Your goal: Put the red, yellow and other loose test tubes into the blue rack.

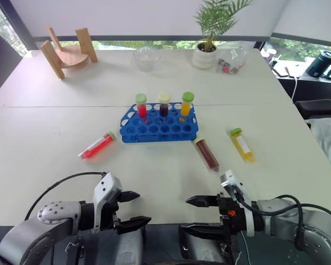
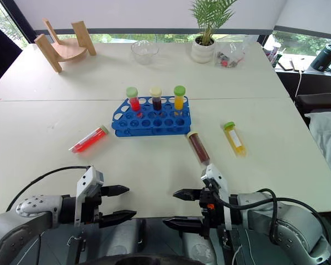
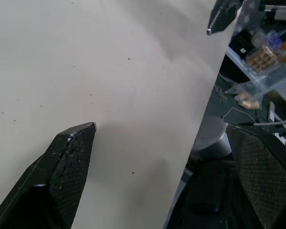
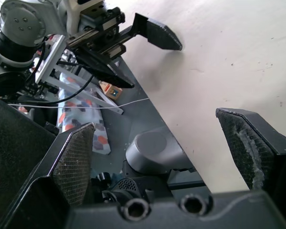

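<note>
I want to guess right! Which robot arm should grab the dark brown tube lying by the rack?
Probably the right. The dark brown tube lies on the table just ahead of the open right gripper, while the left gripper sits farther across, nearer the red tube.

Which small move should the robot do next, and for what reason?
Probably reach the right claw forward to the dark red tube lying nearest to it. Both claws are open and hold nothing, and three tubes lie loose on the table outside the blue rack.
</note>
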